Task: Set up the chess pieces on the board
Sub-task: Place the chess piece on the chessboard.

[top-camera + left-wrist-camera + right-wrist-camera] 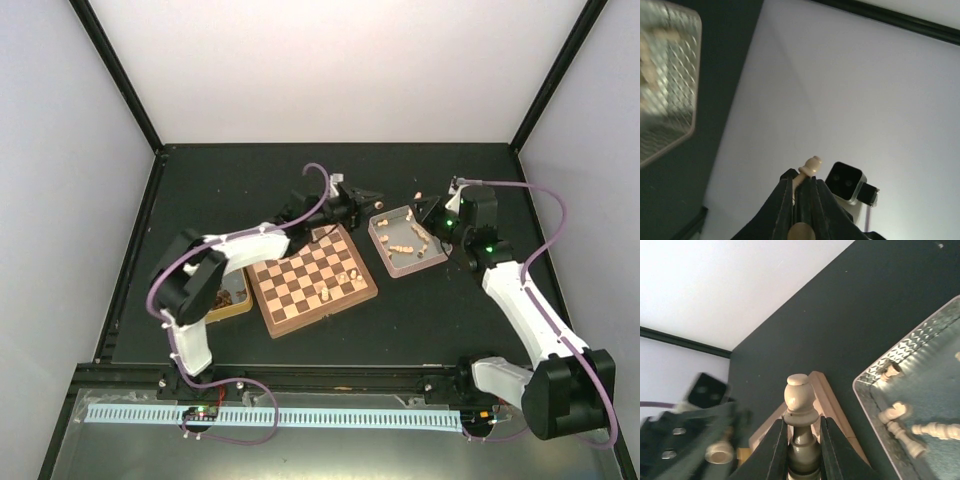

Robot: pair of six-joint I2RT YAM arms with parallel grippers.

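dark table [430, 320], pale walls. left end effector [800, 184] is shut on a chess piece [811, 165]; right end effector [800, 429] clamps a second piece [799, 395], both held beyond the board [300, 285], beside the metal tray [375, 232]. carrying step, seemingly; next, set each upright on its home square.

We log the board [290, 292] as light tan and dark brown checks with a reddish-brown rim — the chess pieces [402, 245] some pale cream, some dark brown. The tray [905, 352] is shiny silver metal with an embossed diamond pattern, the tabletop [430, 320] near-black, walls [60, 200] pale lilac-white. Arms [520, 300] white with black joints, purple cables [563, 212], green lights [490, 246] on the right one.
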